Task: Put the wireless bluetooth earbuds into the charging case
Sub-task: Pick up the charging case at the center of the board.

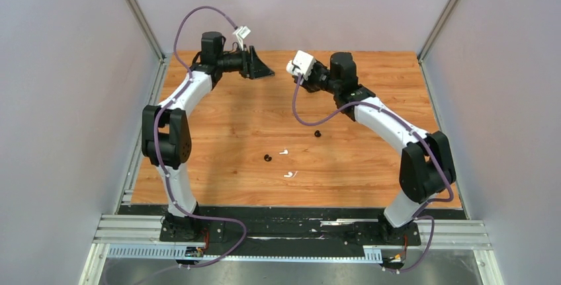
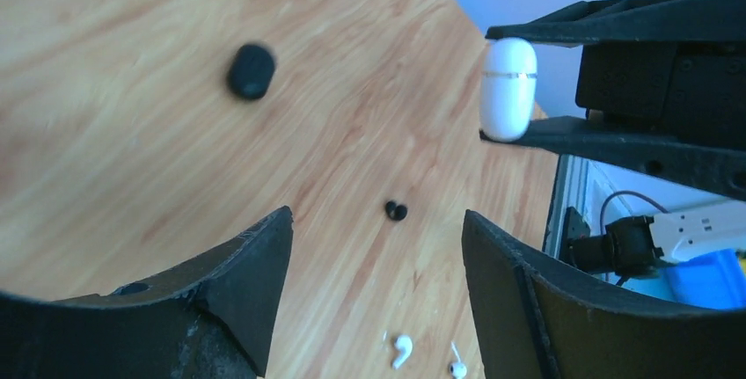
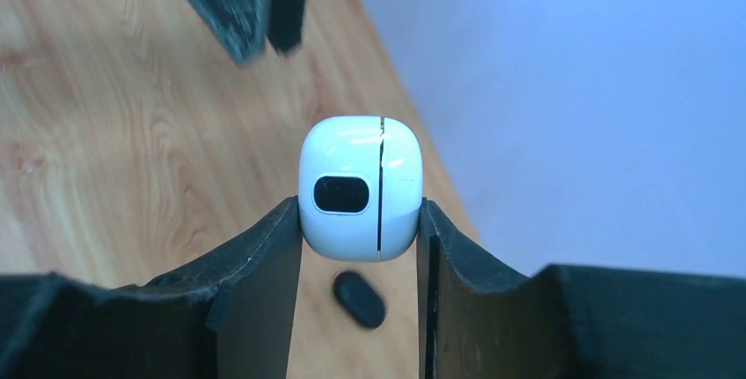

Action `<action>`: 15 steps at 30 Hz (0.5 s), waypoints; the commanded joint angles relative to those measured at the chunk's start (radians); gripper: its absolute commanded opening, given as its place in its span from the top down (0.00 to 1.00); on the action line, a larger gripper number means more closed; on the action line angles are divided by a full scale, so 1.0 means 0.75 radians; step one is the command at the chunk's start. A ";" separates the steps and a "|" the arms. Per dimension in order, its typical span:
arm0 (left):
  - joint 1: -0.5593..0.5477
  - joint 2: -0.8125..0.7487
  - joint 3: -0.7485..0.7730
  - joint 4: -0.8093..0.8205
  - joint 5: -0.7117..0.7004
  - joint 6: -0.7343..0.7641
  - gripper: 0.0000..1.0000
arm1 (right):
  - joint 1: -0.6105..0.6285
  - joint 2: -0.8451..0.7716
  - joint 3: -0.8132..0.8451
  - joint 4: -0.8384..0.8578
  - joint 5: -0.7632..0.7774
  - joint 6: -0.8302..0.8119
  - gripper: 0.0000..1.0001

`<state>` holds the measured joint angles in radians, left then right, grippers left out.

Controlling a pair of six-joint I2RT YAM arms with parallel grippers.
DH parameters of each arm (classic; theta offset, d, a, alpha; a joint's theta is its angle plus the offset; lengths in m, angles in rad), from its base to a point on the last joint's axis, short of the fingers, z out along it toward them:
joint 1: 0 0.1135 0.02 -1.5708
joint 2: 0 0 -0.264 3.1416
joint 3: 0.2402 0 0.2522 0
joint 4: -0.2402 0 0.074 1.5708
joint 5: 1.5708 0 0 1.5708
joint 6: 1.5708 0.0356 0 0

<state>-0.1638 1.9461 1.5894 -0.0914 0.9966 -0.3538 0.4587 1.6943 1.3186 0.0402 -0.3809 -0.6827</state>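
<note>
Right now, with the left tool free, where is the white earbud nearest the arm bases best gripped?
Probably across its rounded head, coming straight down from above. The white earbud lies flat on the table, and its stem looks too thin to pinch. The left tool is open.

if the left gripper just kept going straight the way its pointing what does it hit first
Probably the white charging case, clamped in the right gripper just ahead of the left gripper. The left wrist view puts the case slightly off line, so a near miss is possible.
</note>
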 commanded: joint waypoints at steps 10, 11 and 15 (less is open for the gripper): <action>-0.148 0.039 0.216 0.133 0.226 0.075 0.37 | 0.054 -0.042 -0.098 0.381 -0.026 -0.278 1.00; -0.149 0.040 0.217 0.132 0.233 0.075 0.38 | 0.057 -0.040 -0.097 0.385 -0.029 -0.277 1.00; -0.152 0.051 0.228 0.132 0.253 0.070 0.47 | 0.065 -0.038 -0.087 0.390 -0.036 -0.267 1.00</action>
<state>-0.2821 1.9663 1.7176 -0.0032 1.1381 -0.3237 0.4973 1.6680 1.2400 0.2699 -0.4023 -0.8692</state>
